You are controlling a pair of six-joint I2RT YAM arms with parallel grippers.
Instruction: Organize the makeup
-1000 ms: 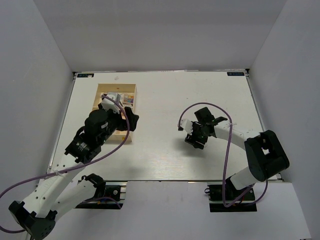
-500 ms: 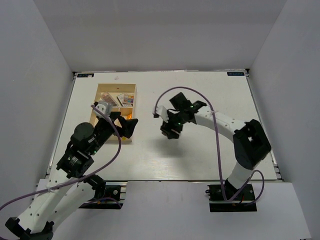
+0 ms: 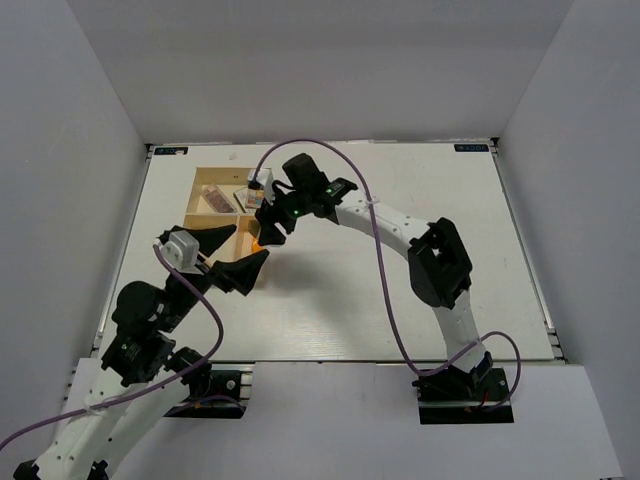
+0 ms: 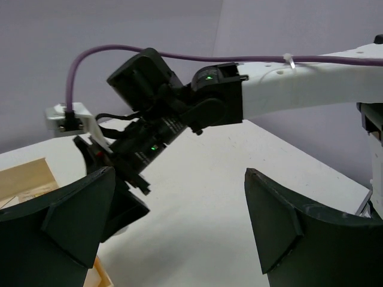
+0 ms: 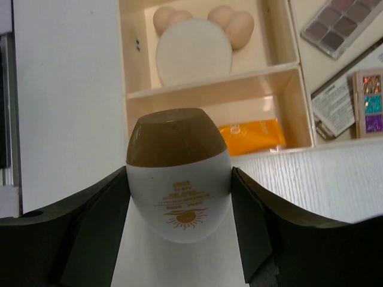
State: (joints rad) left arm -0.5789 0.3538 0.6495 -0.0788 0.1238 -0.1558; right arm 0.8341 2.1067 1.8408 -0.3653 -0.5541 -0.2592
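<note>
The makeup is mostly kept in a pale wooden box (image 3: 200, 196) at the far left of the table (image 3: 400, 300). Nearest the arm bases, the left gripper (image 3: 236, 253) is opened wide, and nothing is held in it. It is seen at about seven o'clock from the right gripper (image 3: 272, 225).

A white oval bottle (image 5: 179, 179) with a brown cap is gripped between the fingers of the right gripper (image 5: 178, 209). The bottle is held just beside the near wall of the box. Past that wall, at one o'clock from the bottle, an orange tube (image 5: 251, 136) is laid in the first part of the box. In the next part, at twelve o'clock, a round white disc (image 5: 193, 52) is placed, with beige sponges (image 5: 233, 23) tucked behind it. Flat palettes (image 5: 341, 27) are found in another part at two o'clock.
</note>
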